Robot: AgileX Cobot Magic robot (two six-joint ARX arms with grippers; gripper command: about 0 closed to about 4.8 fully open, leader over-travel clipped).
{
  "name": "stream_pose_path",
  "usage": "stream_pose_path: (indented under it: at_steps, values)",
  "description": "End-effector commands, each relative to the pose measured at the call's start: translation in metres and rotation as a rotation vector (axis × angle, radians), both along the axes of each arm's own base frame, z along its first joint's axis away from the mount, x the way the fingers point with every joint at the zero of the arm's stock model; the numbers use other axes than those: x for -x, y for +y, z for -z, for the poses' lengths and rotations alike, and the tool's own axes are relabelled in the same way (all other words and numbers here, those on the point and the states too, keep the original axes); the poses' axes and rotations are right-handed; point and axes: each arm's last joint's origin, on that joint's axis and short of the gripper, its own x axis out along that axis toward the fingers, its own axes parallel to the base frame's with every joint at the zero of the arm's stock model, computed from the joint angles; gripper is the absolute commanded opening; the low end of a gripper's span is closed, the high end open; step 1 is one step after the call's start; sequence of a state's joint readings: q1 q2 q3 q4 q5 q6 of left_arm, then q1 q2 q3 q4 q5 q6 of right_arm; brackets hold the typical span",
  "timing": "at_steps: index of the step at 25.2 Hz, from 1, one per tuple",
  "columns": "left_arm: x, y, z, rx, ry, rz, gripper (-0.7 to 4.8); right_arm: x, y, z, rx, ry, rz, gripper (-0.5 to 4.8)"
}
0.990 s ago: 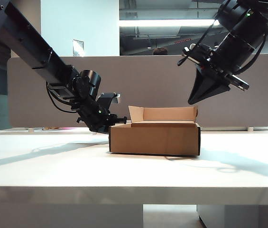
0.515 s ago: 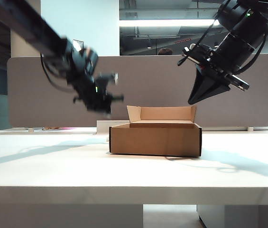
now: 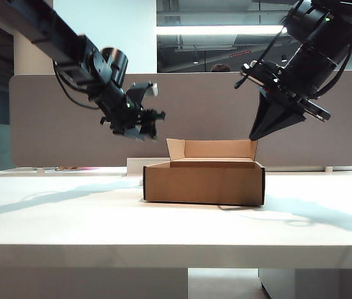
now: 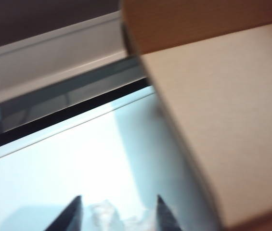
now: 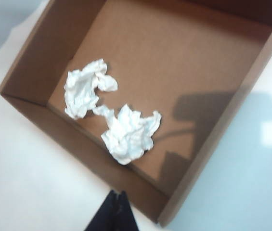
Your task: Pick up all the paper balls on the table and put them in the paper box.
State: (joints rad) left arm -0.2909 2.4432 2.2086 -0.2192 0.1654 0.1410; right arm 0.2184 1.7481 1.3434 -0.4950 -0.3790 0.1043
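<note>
Exterior view: the paper box [image 3: 204, 180] sits open on the white tabletop [image 3: 70, 218] before a grey divider panel [image 3: 57, 118]. The left gripper [image 3: 146, 124] hangs above and beside the box's left end; the right gripper [image 3: 256, 132] points down over its right end.

Left wrist view: the left gripper's fingers [image 4: 74, 211] stand apart with a crumpled paper ball [image 4: 108, 216] between them; whether they grip it is unclear.

Right wrist view: the right gripper's fingers [image 5: 118, 206] are pressed together, empty, above the box, where two paper balls [image 5: 128, 131] lie.
</note>
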Motion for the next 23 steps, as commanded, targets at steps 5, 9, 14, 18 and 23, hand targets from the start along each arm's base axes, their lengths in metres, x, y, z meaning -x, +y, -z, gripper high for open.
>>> stream_pose_path:
  at_steps: [5, 9, 14, 18, 23]
  values:
    - [-0.015, -0.002, 0.036, -0.018, -0.05, -0.065, 3.4, 0.002, 0.0, -0.002, -0.003, 0.008, -0.008, -0.04]
    - [-0.018, -0.003, 0.05, -0.022, -0.035, -0.065, 4.79, 0.002, 0.0, -0.002, -0.002, 0.008, -0.008, -0.04]
    - [-0.019, -0.003, 0.06, -0.027, -0.022, -0.065, 4.79, 0.002, 0.0, -0.002, -0.001, 0.008, -0.007, -0.04]
    - [-0.021, -0.003, 0.071, -0.031, -0.013, -0.068, 4.79, 0.002, 0.0, -0.002, 0.0, 0.013, -0.007, -0.05]
    - [-0.022, -0.004, 0.08, -0.034, -0.003, -0.066, 4.51, 0.002, 0.0, -0.001, 0.001, 0.015, -0.007, -0.04]
